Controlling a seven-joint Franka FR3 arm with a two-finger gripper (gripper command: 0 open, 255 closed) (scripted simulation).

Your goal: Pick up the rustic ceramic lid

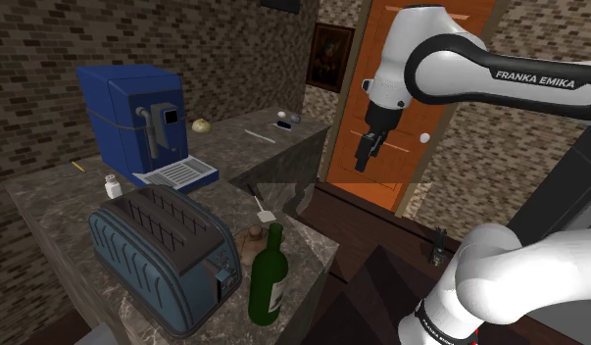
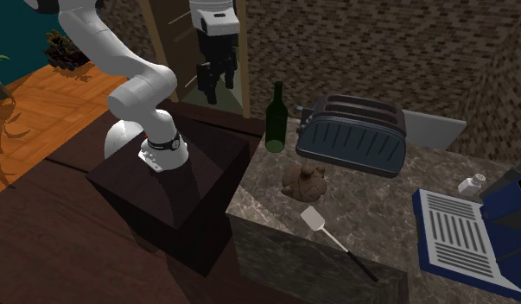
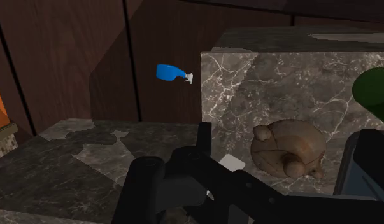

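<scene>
The lid (image 2: 303,182) is a brown, rough, rounded piece with a knob. It lies on the dark marble counter (image 2: 397,220) between the green bottle (image 2: 276,117) and the white spatula (image 2: 334,236). The shoulder view shows the lid (image 1: 256,235) just behind the bottle (image 1: 269,276). My black gripper (image 2: 213,79) hangs open in the air off the counter's end, well above the lid and apart from it. Through the wrist view the lid (image 3: 288,147) sits far below, to the right of my fingers (image 3: 204,140), which touch nothing.
A blue-grey toaster (image 1: 166,245) stands by the bottle, and a blue coffee machine (image 1: 136,118) and a small shaker (image 1: 112,184) stand farther back. A blue spray bottle (image 3: 172,72) lies on the wooden floor. An orange door (image 1: 381,88) is behind the arm.
</scene>
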